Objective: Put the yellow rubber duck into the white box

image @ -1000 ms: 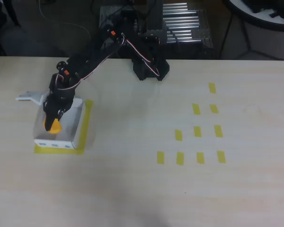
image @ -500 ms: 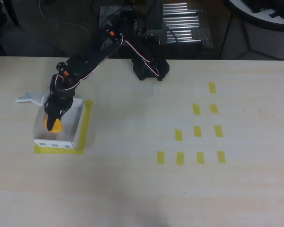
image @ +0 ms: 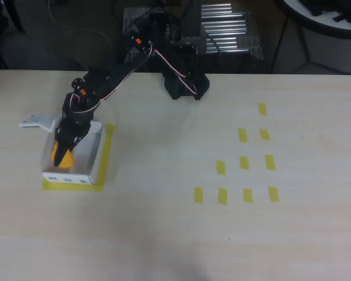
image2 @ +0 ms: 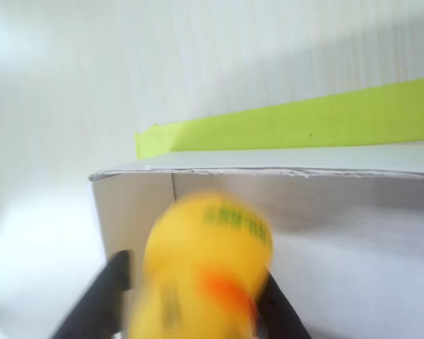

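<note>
The yellow rubber duck lies low inside the white box at the table's left. My gripper hangs over the box, its black tips right above the duck. In the wrist view the duck is a blurred yellow ball between my two dark fingers, with a narrow gap on its left side, while the box wall behind it stays sharp. The jaws stand slightly apart around the duck, so the gripper looks open.
Yellow tape frames the box; it shows as a green-yellow strip past the wall. A white bracket on my gripper juts out left of the box. The arm's black base sits at the table's far edge. Several short yellow tape strips mark the right half.
The duck has dropped a little lower and to the left inside the box and now looks rounder. The arm has hardly moved.
</note>
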